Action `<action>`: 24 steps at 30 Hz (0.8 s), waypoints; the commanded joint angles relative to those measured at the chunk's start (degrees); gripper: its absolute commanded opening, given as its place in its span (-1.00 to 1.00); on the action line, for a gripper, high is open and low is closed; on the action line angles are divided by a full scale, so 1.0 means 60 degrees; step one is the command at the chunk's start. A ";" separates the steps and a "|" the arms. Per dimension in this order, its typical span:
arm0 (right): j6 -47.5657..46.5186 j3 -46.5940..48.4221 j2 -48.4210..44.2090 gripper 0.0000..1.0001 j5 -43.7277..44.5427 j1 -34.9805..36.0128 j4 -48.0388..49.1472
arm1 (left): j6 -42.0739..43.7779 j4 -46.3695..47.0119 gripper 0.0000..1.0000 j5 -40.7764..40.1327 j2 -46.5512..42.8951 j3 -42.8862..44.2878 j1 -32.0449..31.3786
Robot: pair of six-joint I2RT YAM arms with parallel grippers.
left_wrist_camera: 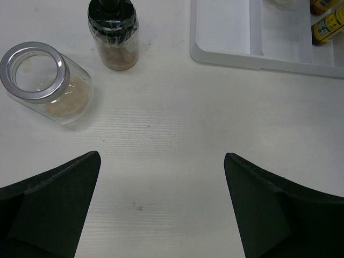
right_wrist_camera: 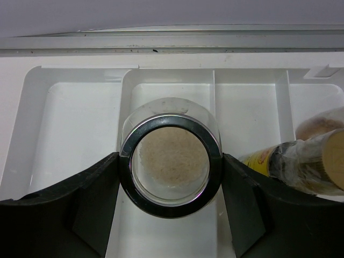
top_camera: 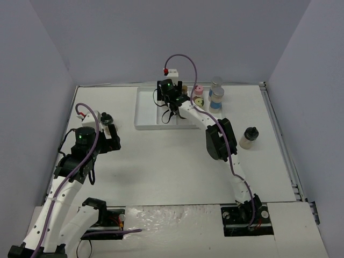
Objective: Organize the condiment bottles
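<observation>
Hanging over the bare table (left_wrist_camera: 161, 97), the left gripper (left_wrist_camera: 161, 158) has its jaws spread wide with nothing between them. At the upper left of its wrist view sits a clear jar (left_wrist_camera: 43, 83) with a silver rim and tan powder in its bottom. Just to its right stands a black-capped bottle (left_wrist_camera: 113, 35) of brownish powder, wrapped in clear film.

Upper centre in the top view lies the white tray (top_camera: 144, 107). There the right gripper (right_wrist_camera: 170, 164) has its jaws half closed on a second silver-rimmed jar (right_wrist_camera: 171, 153). Both fingers (right_wrist_camera: 102, 188) press against its rim, in the tray's middle compartment, and pale tan powder shows through its top.

At the right edge of that wrist view an amber bottle (right_wrist_camera: 301, 164) with a tan cap stands upright in the next compartment. Its yellow label carries red marks too blurred to read.

In the right part of the tray in the top view stand a pink-capped bottle (top_camera: 198, 90), a yellow-capped bottle (top_camera: 199, 101) and two blue-labelled bottles (top_camera: 216, 95), their print too small to read. Farther right, alone on the table, stands another black-capped bottle (top_camera: 249, 137).
</observation>
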 commanded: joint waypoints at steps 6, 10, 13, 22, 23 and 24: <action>-0.0379 0.0493 0.0045 -0.35 -0.0413 -0.0220 0.1724 | -0.0133 0.0512 0.94 0.0023 0.0164 0.0220 0.0064; -0.0468 0.0464 -0.0033 0.22 -0.0650 -0.0225 0.1848 | -0.0119 0.0512 0.94 -0.0004 0.0208 0.0220 0.0064; -0.0534 0.0424 -0.0212 0.51 -0.0837 -0.0219 0.1992 | -0.0119 0.0512 0.94 -0.0004 0.0217 0.0220 0.0064; -0.0813 -0.0273 -0.1257 0.94 -0.1177 -0.0152 0.2490 | -0.0098 0.0479 0.94 -0.0093 0.0281 0.0241 0.0064; -0.0839 -0.0403 -0.1446 0.96 -0.1269 -0.0139 0.2530 | -0.0091 0.0459 0.94 -0.0126 0.0281 0.0247 0.0064; -0.0878 -0.0503 -0.1704 0.98 -0.1342 -0.0119 0.2572 | -0.0090 0.0454 0.94 -0.0197 0.0274 0.0249 0.0064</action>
